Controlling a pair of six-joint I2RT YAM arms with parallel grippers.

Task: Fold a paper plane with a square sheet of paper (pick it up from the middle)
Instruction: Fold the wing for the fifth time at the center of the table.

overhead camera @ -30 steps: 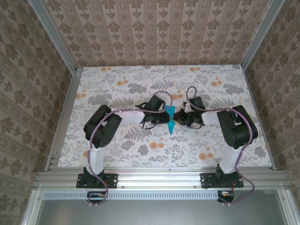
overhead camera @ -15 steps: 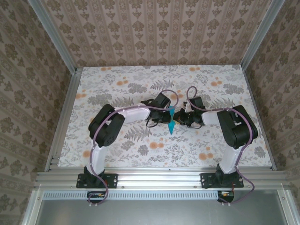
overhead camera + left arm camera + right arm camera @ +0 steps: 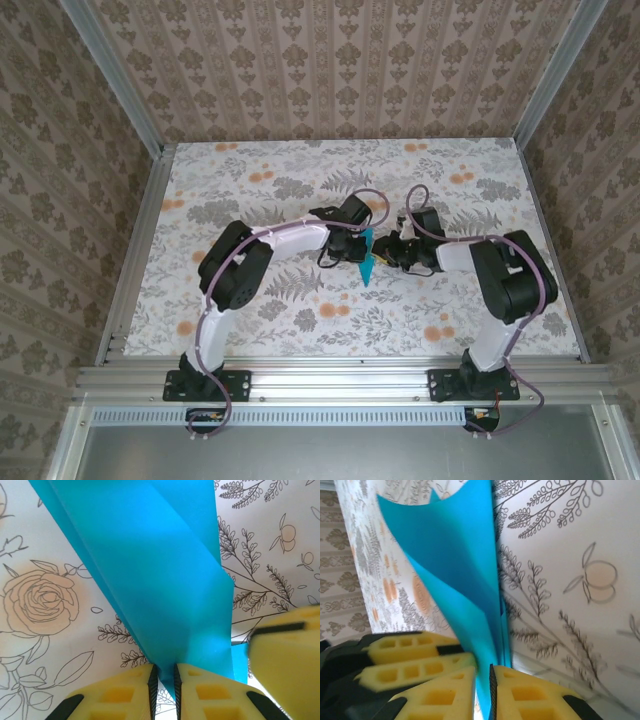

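Note:
The square sheet of paper (image 3: 368,262) is bright cyan-blue and folded into a narrow creased shape. It stands on edge above the middle of the table, between my two grippers. My left gripper (image 3: 356,249) comes from the left. In the left wrist view the left gripper (image 3: 165,680) is shut on the lower corner of the paper (image 3: 160,580). My right gripper (image 3: 389,255) faces it from the right. In the right wrist view the right gripper (image 3: 484,685) has its jaws close together, with the paper's (image 3: 455,560) folded layers between them.
The flowered tablecloth (image 3: 250,190) covers the table inside aluminium rails (image 3: 330,378) and patterned walls. One finger of the right gripper (image 3: 285,665) sits close beside the left jaws. The left gripper's fingers (image 3: 410,655) lie against the right jaws.
The left arm has swung to the right, turning its gripper while the fingertips stayed in about the same place. From above the paper now looks narrower. The right gripper has shifted slightly right.

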